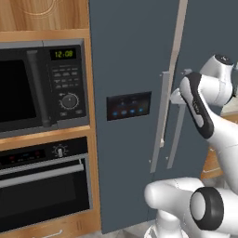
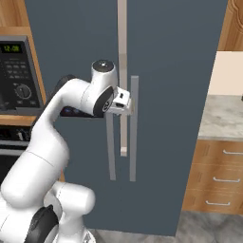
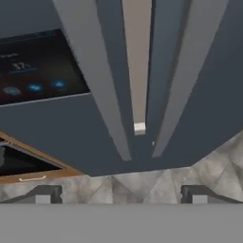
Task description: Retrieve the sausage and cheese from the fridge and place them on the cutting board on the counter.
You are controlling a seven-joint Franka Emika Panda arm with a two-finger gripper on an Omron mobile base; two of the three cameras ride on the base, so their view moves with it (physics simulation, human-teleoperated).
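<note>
Fridge [image 2: 171,95]: tall slate-grey matte body filling the centre of the right base view, both doors shut with a pale strip at the seam, two long flat grey handles [image 2: 134,128] hanging beside it; top cut off by the frame. Black glossy panel [image 1: 128,105] with blue lights on the left door. Hand [image 2: 127,105]: at centre frame just before the handles, fingers [image 3: 45,194] spread wide, holding nothing. Table [image 2: 220,114]: beige marbled slab at right edge, over wooden drawers. Microwave [image 1: 42,83]: black, upper left, partly cropped.

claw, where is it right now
The claw hangs open in front of the fridge, right at its two long grey handles by the door seam, holding nothing.
</note>
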